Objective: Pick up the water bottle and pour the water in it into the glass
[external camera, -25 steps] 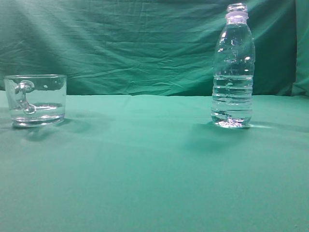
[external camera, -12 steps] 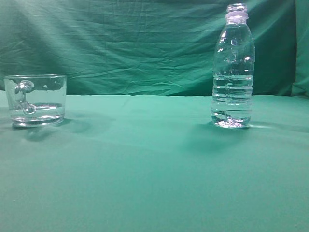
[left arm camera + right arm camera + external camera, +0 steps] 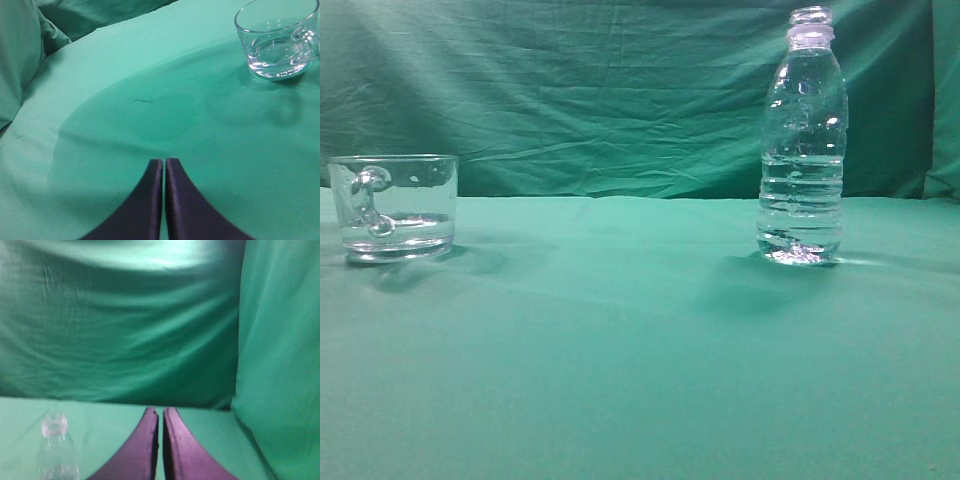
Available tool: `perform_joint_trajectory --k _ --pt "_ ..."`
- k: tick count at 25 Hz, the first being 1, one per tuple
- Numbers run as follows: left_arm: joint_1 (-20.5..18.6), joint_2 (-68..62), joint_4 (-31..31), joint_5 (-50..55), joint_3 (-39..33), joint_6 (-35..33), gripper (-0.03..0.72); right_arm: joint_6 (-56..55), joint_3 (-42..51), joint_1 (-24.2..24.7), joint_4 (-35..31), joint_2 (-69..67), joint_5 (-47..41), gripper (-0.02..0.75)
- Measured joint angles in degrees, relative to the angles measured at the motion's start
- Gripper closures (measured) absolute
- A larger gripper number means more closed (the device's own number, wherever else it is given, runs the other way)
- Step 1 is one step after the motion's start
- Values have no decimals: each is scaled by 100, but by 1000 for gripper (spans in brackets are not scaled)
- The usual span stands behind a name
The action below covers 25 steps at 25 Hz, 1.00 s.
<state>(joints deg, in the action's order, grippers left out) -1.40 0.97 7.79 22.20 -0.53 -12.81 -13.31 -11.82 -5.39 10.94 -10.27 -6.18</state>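
Note:
The clear water bottle (image 3: 802, 140) stands upright at the right of the green table, uncapped, with water (image 3: 801, 205) filling much of it. It also shows at the lower left of the right wrist view (image 3: 56, 452). The glass (image 3: 392, 206), a short mug with a knobby handle, stands at the far left with a little water in it; it also shows at the top right of the left wrist view (image 3: 277, 42). My left gripper (image 3: 164, 161) is shut and empty, well short of the glass. My right gripper (image 3: 160, 410) is shut and empty, to the right of the bottle. Neither gripper shows in the exterior view.
A green cloth (image 3: 620, 340) covers the table and hangs as a wrinkled backdrop (image 3: 600, 90) behind it. A fold of cloth hangs at the right (image 3: 280, 365) and lies bunched at the left (image 3: 25, 60).

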Motion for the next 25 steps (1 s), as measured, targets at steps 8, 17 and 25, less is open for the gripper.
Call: perform_joint_trajectory --k 8,17,25 --pt "0 0 0 0 0 0 688 834 382 -12 -144 801 -1616 738" --pt "0 0 0 0 0 0 688 1114 1312 -12 -488 1078 -1448 738" --pt "0 0 0 0 0 0 688 1363 1326 -12 -710 1085 -1486 738"
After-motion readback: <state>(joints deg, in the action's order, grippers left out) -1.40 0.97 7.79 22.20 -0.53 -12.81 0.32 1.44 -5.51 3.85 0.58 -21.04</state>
